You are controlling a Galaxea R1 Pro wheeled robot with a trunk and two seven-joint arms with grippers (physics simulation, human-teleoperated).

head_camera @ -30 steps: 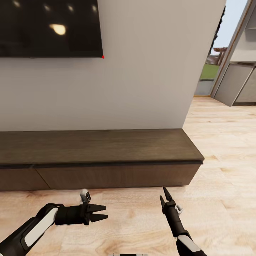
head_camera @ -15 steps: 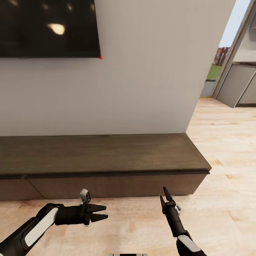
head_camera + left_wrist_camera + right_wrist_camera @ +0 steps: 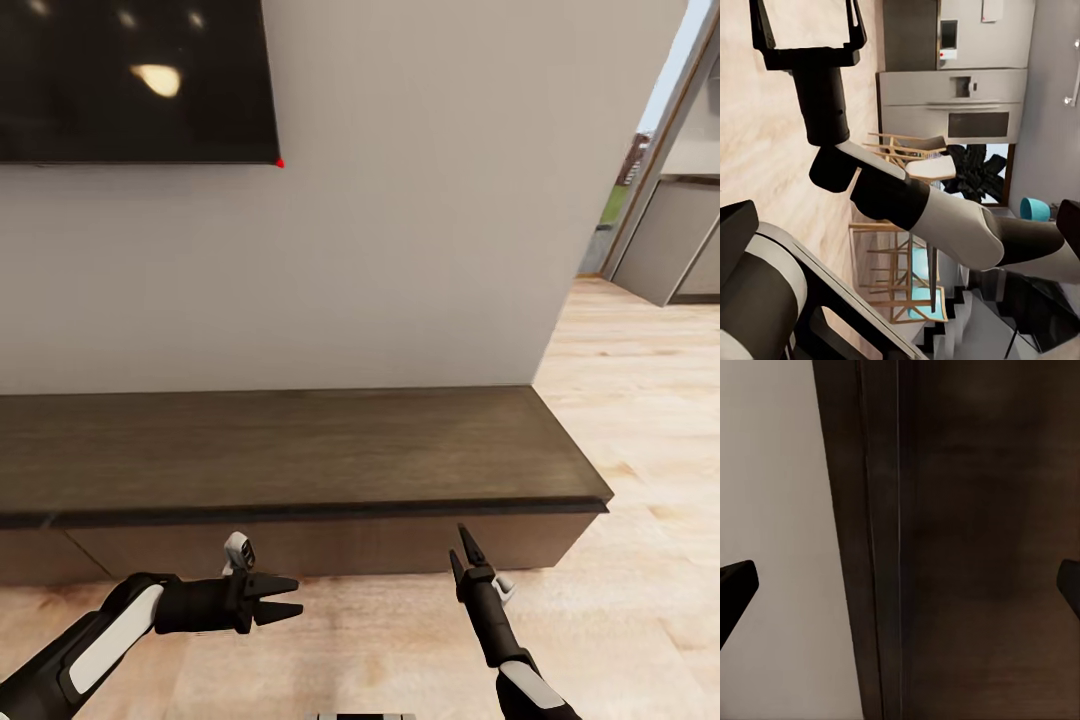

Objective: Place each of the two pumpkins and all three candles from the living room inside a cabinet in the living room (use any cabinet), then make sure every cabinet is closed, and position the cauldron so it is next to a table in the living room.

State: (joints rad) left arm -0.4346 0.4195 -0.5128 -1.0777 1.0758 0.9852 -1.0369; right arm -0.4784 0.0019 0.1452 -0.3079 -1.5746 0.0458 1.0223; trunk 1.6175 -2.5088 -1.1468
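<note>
The left arm reaches in from the lower left of the head view, forearm lying nearly level above the floor, and its left gripper (image 3: 290,598) points sideways toward the robot's right, its two dark fingers spread apart with nothing between them. The right arm rises from the lower edge of that view, forearm angled forward and slightly left, so the right gripper (image 3: 462,558) points ahead at the cabinet (image 3: 300,450); its two pointed fingers stand apart and empty (in the right wrist view the fingertips sit at opposite edges of the picture, with the dark wood between them).

The cabinet is the long, low, dark brown unit against the pale wall (image 3: 420,200), directly ahead of both grippers. Its drawer fronts are flush and closed along the visible stretch. The right gripper's tips lie just in front of the drawer face near the cabinet's right end, close to it though not clearly touching; the left gripper hangs a little farther back over the light wood floor (image 3: 640,420), also near the front.

A dark wall-mounted screen (image 3: 130,80) hangs above the cabinet's left part. The left wrist view looks across at the right gripper (image 3: 807,34) and its forearm, with grey kitchen units (image 3: 952,97) and wooden chairs (image 3: 904,150) beyond
</note>
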